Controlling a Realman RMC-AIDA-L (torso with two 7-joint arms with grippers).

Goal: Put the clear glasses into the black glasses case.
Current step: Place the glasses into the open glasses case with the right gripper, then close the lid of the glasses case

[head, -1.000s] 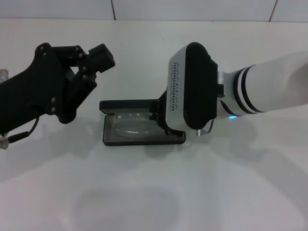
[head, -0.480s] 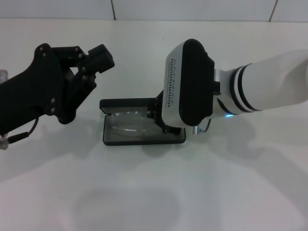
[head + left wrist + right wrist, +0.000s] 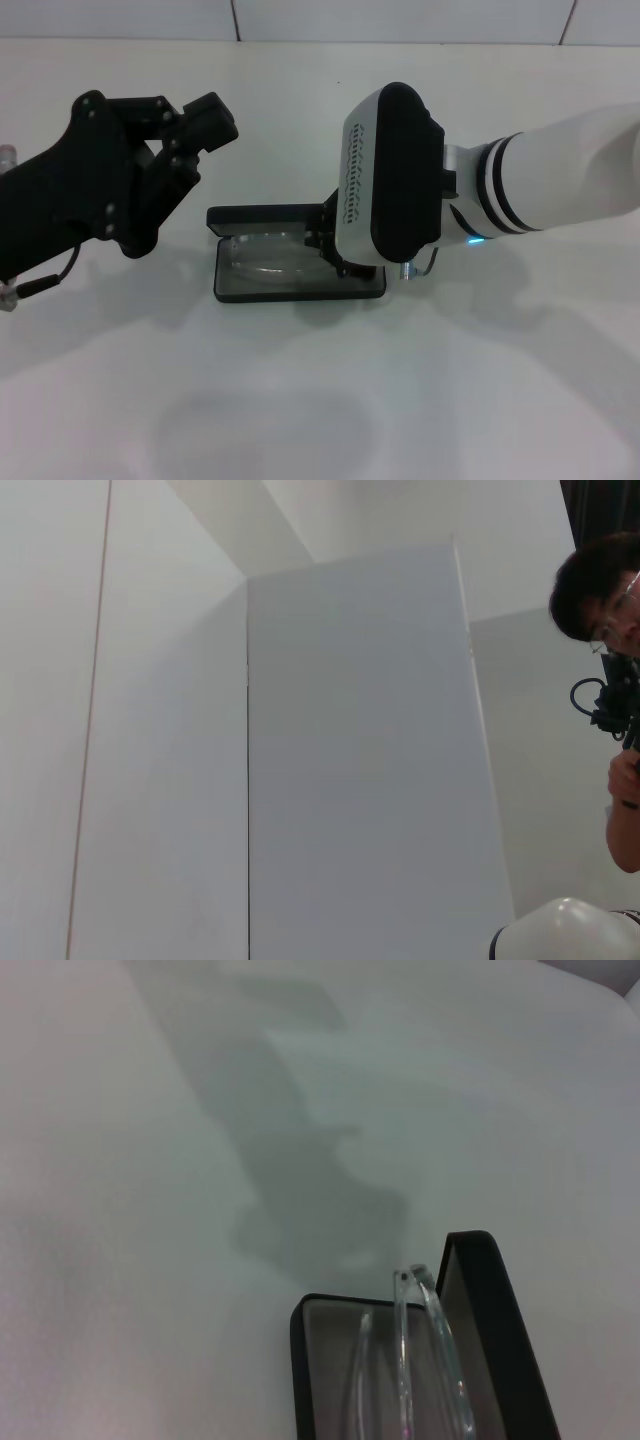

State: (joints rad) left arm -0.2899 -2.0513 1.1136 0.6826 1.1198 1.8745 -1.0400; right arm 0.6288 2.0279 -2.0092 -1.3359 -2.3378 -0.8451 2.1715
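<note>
Clear glasses (image 3: 268,262), thin transparent plastic, at open black glasses case (image 3: 296,289) with grey lining, on smooth white table (image 3: 300,400), right gripper (image 3: 335,255) at its end, grip unclear, left gripper (image 3: 195,125) raised aside, fingers closed, empty.

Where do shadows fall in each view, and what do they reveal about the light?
Head view: soft grey shadows lie on the table beneath both arms, so the light is overhead. Right wrist view: an arm-shaped shadow crosses the table beyond the black glasses case; the clear glasses cast almost none. Left wrist view: wall with lighter and shaded areas.
</note>
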